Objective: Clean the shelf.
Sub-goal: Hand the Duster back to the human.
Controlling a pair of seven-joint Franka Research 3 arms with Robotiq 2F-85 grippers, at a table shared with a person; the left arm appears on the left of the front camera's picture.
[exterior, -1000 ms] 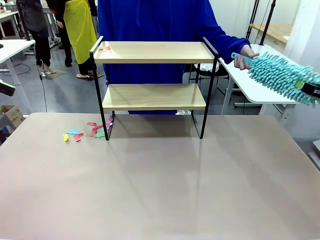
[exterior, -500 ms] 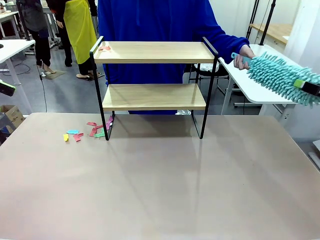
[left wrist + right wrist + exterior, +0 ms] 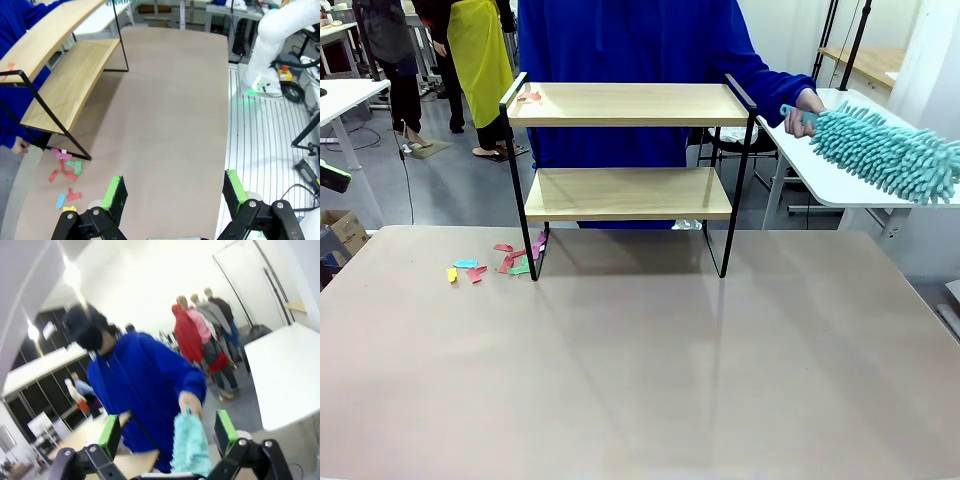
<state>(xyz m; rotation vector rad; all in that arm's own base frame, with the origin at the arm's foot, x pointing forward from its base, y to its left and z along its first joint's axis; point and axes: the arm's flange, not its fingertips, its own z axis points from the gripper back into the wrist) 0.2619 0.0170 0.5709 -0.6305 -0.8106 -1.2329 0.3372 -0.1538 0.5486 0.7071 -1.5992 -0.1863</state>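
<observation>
Two-tier shelf [image 3: 628, 150] stands at far side of table [image 3: 640, 370], in front of person in blue. Coloured paper scraps [image 3: 500, 262] lie by its left leg. Person's hand [image 3: 807, 108] grips teal duster [image 3: 885, 152] handle. Left gripper [image 3: 172, 192] spread wide, empty. Right gripper [image 3: 167, 432] spread, duster head between pads without clamping.
</observation>
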